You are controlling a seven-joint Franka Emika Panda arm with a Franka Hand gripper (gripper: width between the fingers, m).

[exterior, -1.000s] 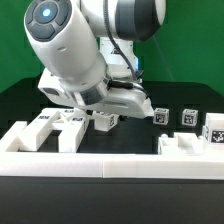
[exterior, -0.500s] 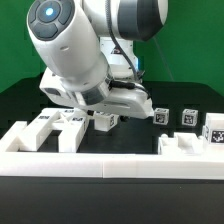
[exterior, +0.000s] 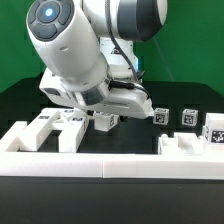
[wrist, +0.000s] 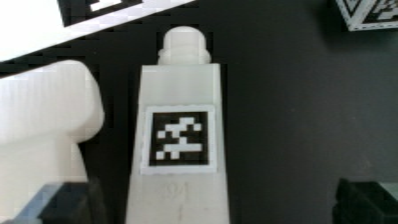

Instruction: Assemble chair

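step: grasp tagged white plastic square chair leg (wrist: 180,130) | gripper (wrist: 201,203): wide apart, empty, straddling it | advice: lower centred, close on flat sides

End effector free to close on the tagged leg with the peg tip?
Probably yes: the open end effector straddles the leg, nothing on top. A neighbouring white part sits close beside it and may crowd one finger.

chair leg (wrist: 180,100) matt wht plastic; table (wrist: 285,120) matt blk
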